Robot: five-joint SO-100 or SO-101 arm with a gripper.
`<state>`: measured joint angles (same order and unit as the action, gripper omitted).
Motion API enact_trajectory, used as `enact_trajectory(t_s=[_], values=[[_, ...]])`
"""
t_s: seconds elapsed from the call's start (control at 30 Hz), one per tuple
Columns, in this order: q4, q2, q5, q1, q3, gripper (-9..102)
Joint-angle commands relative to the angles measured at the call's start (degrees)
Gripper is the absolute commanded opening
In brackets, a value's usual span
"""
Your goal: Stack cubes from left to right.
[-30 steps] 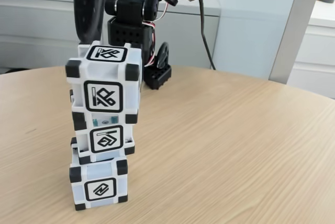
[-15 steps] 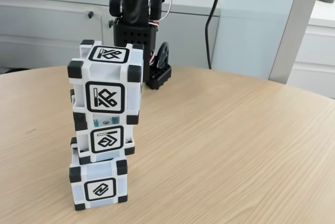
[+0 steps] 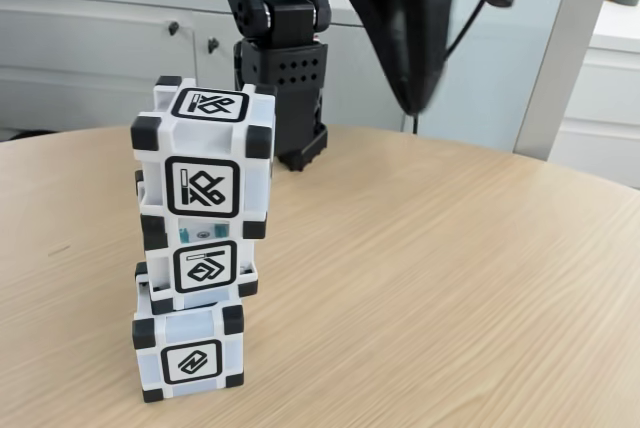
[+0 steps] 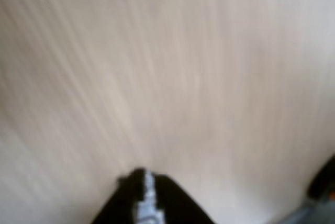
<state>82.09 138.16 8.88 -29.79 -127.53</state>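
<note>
- The pincer (image 3: pixel 408 98) hangs in the upper middle of the fixed view as a dark, blurred wedge that narrows downward to a point above the surface (image 3: pixel 430 278); its fingers look drawn together to one tip, holding nothing.
- In the wrist view the pincer (image 4: pixel 142 179) enters from the bottom edge, a black tapered shape with a pale ribbed strip down its middle; it is blurred, with no gap showing at the tip, and bare wood (image 4: pixel 172 72) lies beneath it.
- The cubes stand well apart from the pincer, at the lower left of the fixed view, piled as one tower of three.
- The top cube (image 3: pixel 205 163) sits on the middle cube (image 3: pixel 200 268), which sits on the bottom cube (image 3: pixel 188 350); the bottom one rests on the surface near the lower edge of the frame.
- The tower is not quite flush: the top cube overhangs slightly, and the middle one looks a little recessed.
- Each cube is smooth white plastic with black corner blocks and a black-framed line glyph on its faces.
- The arm's base (image 3: pixel 285 83), a black perforated block, stands on the surface behind the tower, upper middle-left.
- The surface is pale wood with fine straight grain and a curved far edge.
- White cabinets (image 3: pixel 90 48) line the background.
</note>
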Motion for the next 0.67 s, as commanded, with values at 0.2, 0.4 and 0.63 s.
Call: enact_trajectory(t_s=[0.2,0.4,0.63], values=[[-11.8,0.5,-2.4,0.1,-12.0,0],[-17.1,0.6,-4.7,0.4,-18.9,0],[-17.7,0.6,-3.8,0.4,-19.2,0]])
